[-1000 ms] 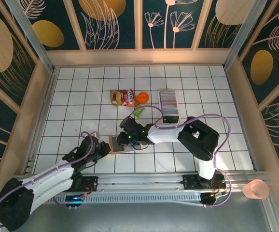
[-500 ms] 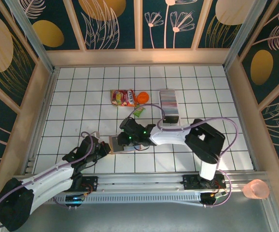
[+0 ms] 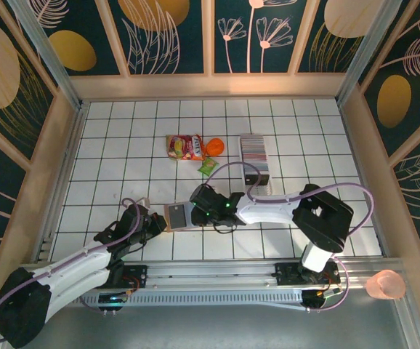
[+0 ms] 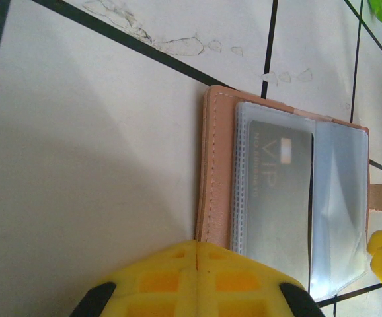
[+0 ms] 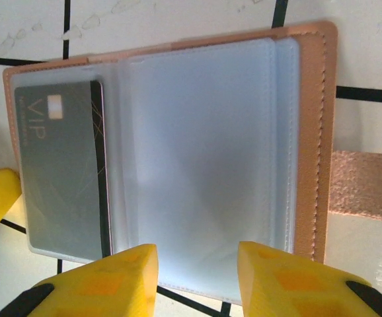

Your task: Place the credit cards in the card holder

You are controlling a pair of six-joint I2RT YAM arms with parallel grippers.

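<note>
1. Yellow-tipped, the left gripper has its jaws pressed together at the near edge of the salmon-pink leather card holder. I judge it is pinning the open cover flat on the tiled table so the holder cannot slide. Whether it pinches the leather or merely bears on it is cut off at the bottom of the wrist view.
2. At the holder's opposite side, the right gripper hovers with its jaws apart and nothing between them. Empty as it is, it looks free to fetch the next card.
3. The holder lies open between the two arms, near the table's front.
   - One grey VIP card sits in a sleeve pocket.
   - The neighbouring clear sleeves look empty, but the frosted plastic hides how many leaves are stacked.
   - The snap tab lies out on the tiles, partly cut off.
4. Farther back, well apart from the holder, stands the striped row of credit cards. They are too small to count, and what holds them upright is hard to make out.
5. Beyond and to the left lie a red snack packet, an orange object and a green scrap, none clear enough to identify.
</note>
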